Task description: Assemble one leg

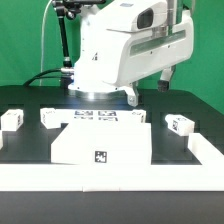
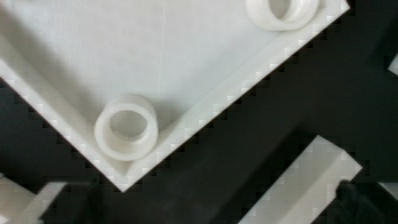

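A black tabletop [image 1: 25, 150] lies before a green backdrop, with a white rim along its near edge. In the exterior view my arm [image 1: 120, 50] fills the upper middle of the frame. Below it, at lower centre, the large white square panel [image 1: 100, 145] lies flat, with one marker tag on its near part. Just behind it lies the marker board [image 1: 105, 118].

Three legs lie on the table, well apart from the panel. One leg [image 1: 12, 120] is at the far left of the exterior view, a second [image 1: 50, 117] is nearer the board, and a third [image 1: 178, 125] is on the exterior view's right.

Only the wrist view shows the panel's detail. One corner [image 2: 125, 175] juts over the black surface, a round socket [image 2: 128, 125] sits just inside it, and a second socket [image 2: 285, 12] is cut by the frame edge. White blocks [image 2: 311, 185] lie near that corner, blurred.

My pincer's fingers appear in the exterior view, standing open and holding nothing
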`<state>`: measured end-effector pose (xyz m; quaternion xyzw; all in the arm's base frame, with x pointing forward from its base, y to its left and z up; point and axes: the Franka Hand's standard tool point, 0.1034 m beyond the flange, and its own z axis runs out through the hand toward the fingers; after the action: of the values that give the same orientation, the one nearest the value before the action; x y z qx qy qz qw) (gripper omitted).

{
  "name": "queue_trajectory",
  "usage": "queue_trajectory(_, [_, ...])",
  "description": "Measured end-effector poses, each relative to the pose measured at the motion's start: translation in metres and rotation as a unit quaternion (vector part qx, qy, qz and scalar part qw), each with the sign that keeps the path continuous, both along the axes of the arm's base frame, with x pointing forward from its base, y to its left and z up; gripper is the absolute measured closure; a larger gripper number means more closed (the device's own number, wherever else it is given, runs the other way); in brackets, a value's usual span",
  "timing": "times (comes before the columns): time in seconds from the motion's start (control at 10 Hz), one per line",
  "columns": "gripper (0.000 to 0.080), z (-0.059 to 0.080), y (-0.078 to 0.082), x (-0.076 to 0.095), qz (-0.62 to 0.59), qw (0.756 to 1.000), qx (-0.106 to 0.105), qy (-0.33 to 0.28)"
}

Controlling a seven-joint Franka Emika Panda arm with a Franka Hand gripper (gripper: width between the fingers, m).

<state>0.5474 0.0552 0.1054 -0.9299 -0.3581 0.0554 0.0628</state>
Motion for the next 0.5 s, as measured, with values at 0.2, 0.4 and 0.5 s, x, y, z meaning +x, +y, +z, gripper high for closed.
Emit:
queue_trajectory(0.2, [0.0150,0.0000,0.0000,0.0000,0.000,1.000,0.000,0.000])
queue_trajectory(0.4, [0.0150,-0.0003,-0.0001,-0.0002,0.000,1.000,0.000,0.000])
queue_trajectory(0.5, [0.0150,-0.0003,-0.0001,-0.0002,0.000,1.000,0.000,0.000])
